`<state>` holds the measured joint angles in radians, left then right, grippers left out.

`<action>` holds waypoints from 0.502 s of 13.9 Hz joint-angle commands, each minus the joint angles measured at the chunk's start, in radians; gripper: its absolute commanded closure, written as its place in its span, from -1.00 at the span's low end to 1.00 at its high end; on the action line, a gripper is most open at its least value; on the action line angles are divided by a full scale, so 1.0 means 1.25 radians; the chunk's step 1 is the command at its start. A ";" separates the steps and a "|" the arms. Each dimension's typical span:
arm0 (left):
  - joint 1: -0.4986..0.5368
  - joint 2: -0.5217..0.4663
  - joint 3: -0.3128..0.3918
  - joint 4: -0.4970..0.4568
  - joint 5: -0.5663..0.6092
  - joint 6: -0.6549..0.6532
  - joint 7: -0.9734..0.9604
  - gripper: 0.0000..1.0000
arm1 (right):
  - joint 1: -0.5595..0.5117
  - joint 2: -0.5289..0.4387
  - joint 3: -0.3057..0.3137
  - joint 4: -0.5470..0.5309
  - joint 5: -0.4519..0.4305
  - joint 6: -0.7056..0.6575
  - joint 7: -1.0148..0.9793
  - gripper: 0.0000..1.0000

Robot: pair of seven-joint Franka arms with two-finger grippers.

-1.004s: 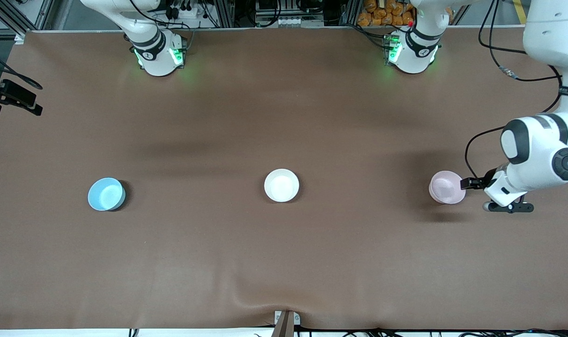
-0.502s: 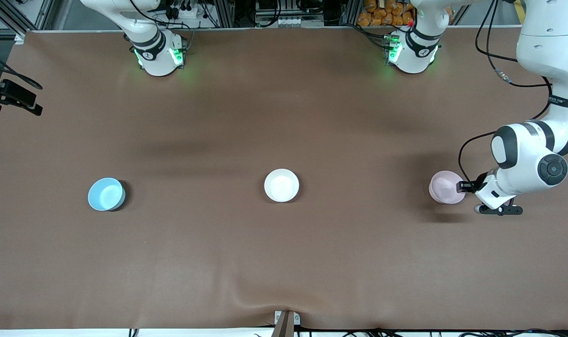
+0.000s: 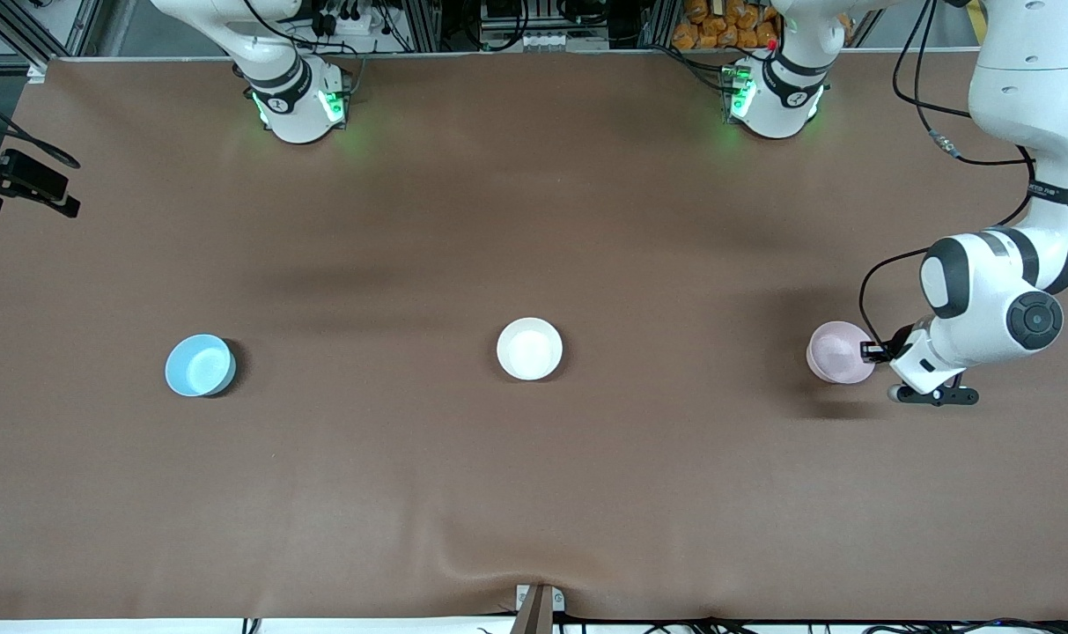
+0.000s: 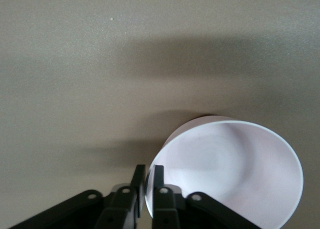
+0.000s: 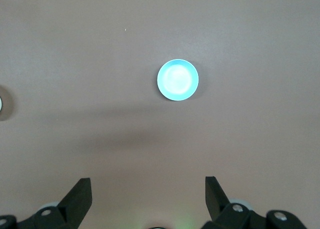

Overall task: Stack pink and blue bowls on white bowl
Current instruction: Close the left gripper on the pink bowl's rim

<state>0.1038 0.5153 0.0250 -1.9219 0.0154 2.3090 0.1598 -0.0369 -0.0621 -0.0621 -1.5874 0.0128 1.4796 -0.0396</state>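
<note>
The pink bowl (image 3: 839, 352) sits on the table toward the left arm's end. My left gripper (image 3: 868, 351) is shut on its rim, one finger inside and one outside; the left wrist view shows the bowl (image 4: 235, 169) and the gripper (image 4: 148, 171) pinching its wall. The white bowl (image 3: 529, 349) sits at the table's middle. The blue bowl (image 3: 199, 364) sits toward the right arm's end and shows in the right wrist view (image 5: 177, 79). My right gripper (image 5: 147, 184) is open and empty, high over the table; it shows at the left edge of the front view.
A brown cloth (image 3: 534, 493) covers the table, with a wrinkle near its front edge. A small metal bracket (image 3: 538, 603) sits at that edge. The black thing at the right arm's end is my right gripper.
My left gripper has moved in onto the pink bowl's rim and its fingers now pinch the wall. The bowls have not moved.
</note>
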 commanded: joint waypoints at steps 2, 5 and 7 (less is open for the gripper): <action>0.007 -0.016 -0.020 0.006 -0.001 -0.003 0.011 1.00 | 0.001 0.001 0.001 0.008 0.000 -0.008 0.015 -1.00; 0.003 -0.060 -0.064 0.024 -0.054 -0.060 -0.026 1.00 | 0.001 0.001 0.001 0.008 0.001 -0.008 0.015 -1.00; -0.001 -0.061 -0.107 0.093 -0.063 -0.154 -0.095 1.00 | 0.001 0.002 0.001 0.008 0.001 -0.008 0.015 -1.00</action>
<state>0.1034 0.4632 -0.0637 -1.8721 -0.0435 2.2222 0.1098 -0.0369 -0.0621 -0.0621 -1.5875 0.0128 1.4794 -0.0396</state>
